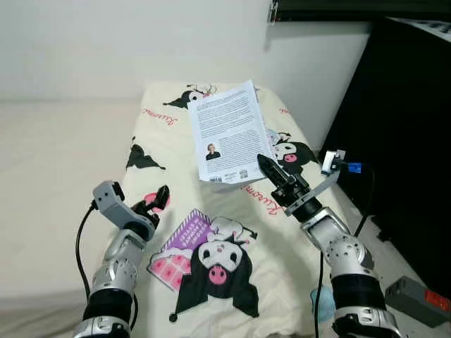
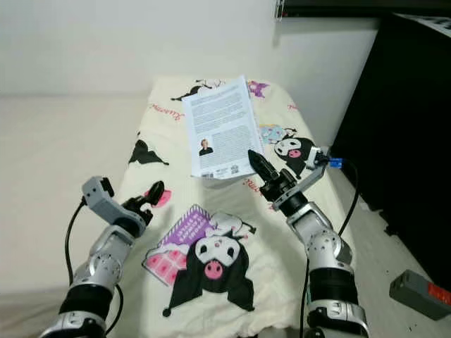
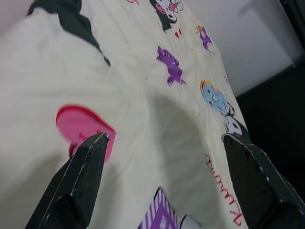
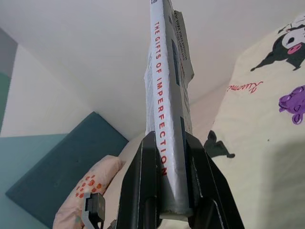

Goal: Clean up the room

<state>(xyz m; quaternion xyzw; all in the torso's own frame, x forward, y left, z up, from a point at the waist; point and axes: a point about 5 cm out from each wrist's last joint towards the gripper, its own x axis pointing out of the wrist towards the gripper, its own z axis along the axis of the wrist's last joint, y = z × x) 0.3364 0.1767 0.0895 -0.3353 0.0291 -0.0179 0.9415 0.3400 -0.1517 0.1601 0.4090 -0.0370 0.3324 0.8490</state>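
Note:
A white paperback book [image 1: 229,134] with a grey spine [image 4: 169,119] reading "The Gifts of Imperfection" is held up above the bed, back cover facing me. My right gripper [image 1: 271,172] is shut on its lower edge, one black finger [image 4: 143,171] on each side of the spine. The cream blanket [image 1: 176,141] printed with black cartoon figures lies below it. My left gripper [image 1: 158,199] hovers open well over the blanket near its left side, above a pink heart print [image 3: 81,126], with nothing between its fingers [image 3: 90,162].
A tall black cabinet [image 1: 409,141] stands close on the right of the bed. A grey and red box [image 1: 416,299] lies on the floor beside it. Bare cream mattress [image 1: 56,162] stretches left of the blanket. A dotted pillow [image 4: 90,186] rests against a teal panel [image 4: 57,171].

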